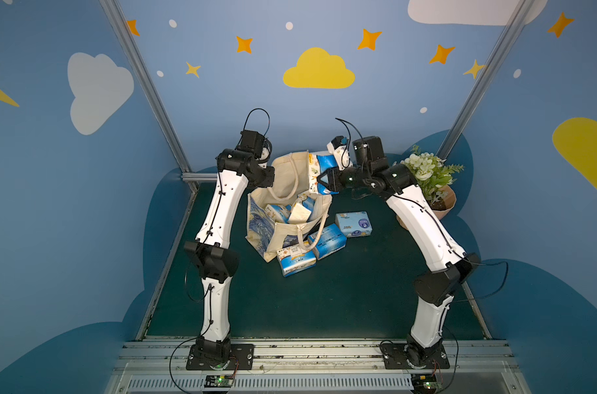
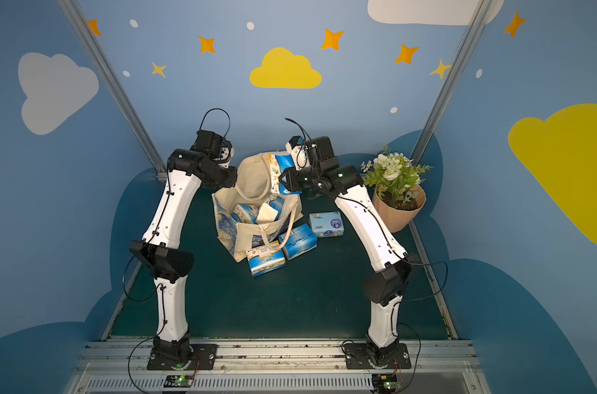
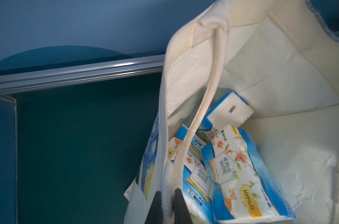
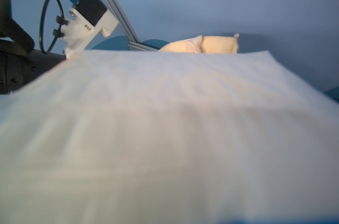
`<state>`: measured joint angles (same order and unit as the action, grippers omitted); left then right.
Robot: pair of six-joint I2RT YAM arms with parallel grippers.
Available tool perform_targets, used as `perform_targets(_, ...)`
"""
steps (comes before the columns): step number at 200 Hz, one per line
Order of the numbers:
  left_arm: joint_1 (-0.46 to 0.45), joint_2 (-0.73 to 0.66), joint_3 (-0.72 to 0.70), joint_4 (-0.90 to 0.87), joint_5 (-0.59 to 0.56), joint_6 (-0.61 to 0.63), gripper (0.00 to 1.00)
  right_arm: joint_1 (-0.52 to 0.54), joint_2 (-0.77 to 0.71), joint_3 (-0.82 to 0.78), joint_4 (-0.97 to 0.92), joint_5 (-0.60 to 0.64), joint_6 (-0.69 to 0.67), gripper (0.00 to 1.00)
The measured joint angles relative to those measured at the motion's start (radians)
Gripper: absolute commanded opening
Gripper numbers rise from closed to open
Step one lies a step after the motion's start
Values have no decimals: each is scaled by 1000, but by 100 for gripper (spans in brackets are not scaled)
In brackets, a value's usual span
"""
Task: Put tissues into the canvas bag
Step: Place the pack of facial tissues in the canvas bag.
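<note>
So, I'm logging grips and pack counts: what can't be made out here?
- Right gripper fingers: a blurred white surface fills the right wrist view; in both top views the pack beside them and the arm cover them, so open or shut is unclear.
- Packs in the bag: its walls and handle hide the lower ones, so no count.
- Left gripper: behind its arm in both top views.
</note>
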<state>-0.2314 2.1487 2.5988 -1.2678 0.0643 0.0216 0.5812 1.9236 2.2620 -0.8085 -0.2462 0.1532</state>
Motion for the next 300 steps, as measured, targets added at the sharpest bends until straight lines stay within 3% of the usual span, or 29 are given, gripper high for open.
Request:
perform_targets(28,-1,0,0,0,3,-2,11,21,126,99,57,23,-24,42)
perform_targets(38,-1,0,0,0,3,-3,10,27,178,143,71,35,-31,46)
perform_targets(46,-1,0,0,0,3,-3,10,31,222,180,79,49,-39,55)
perform_targets(60,-3,0,0,1,3,-3,10,36,288,229,95,77,-52,61)
perform_targets(70,-4,0,0,2,4,-3,10,39,323,241,103,101,-57,73)
perform_targets(92,-5,0,0,3,6,-3,10,40,365,242,105,141,-58,82)
perform_targets(137,-5,0,0,10,6,-3,10,30,352,229,139,131,-58,83)
perform_targets(163,-5,0,0,10,5,-2,10,6,211,76,211,119,-72,83)
perform_targets(198,-5,0,0,10,-1,1,10,-106,6,9,227,138,-68,83)
perform_targets(224,-5,0,0,10,-3,2,10,-207,-63,8,185,196,-69,82)
perform_targets(258,-5,0,0,11,-5,2,10,-252,24,-11,86,247,-82,81)
perform_targets(300,-5,0,0,10,-9,1,10,-251,290,-14,-27,269,-106,81)
